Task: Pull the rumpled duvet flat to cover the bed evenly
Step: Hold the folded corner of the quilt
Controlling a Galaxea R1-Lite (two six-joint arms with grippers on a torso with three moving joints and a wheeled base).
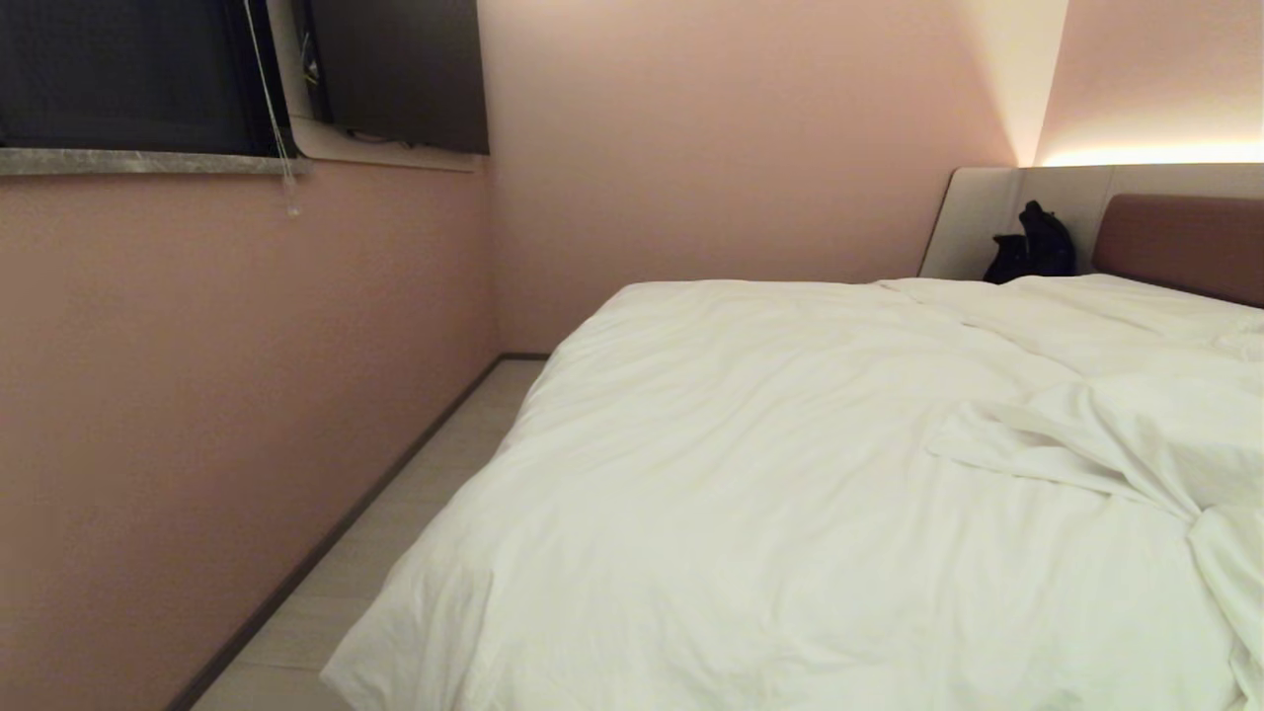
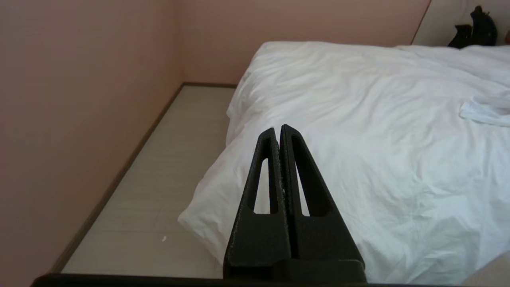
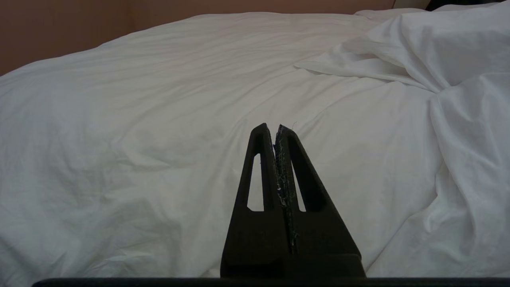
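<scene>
Duvet (image 1: 750, 474) spread over most of the bed (image 1: 1180, 242), near-left corner hanging off the mattress toward the floor (image 1: 395, 553); still bunched into a twisted ridge on the right side, so not flat yet. Left claw (image 2: 277, 129) closed on nothing, hovering above that hanging corner, clear of the fabric. Looks like a pull finished there or a re-approach pending. Right claw (image 3: 271, 127) closed too, empty, parked low over the foot of the duvet, pointing at the ridge. Next grab probably needed on the right bunch. Black bag (image 1: 1032, 242) by the headboard, irrelevant.
</scene>
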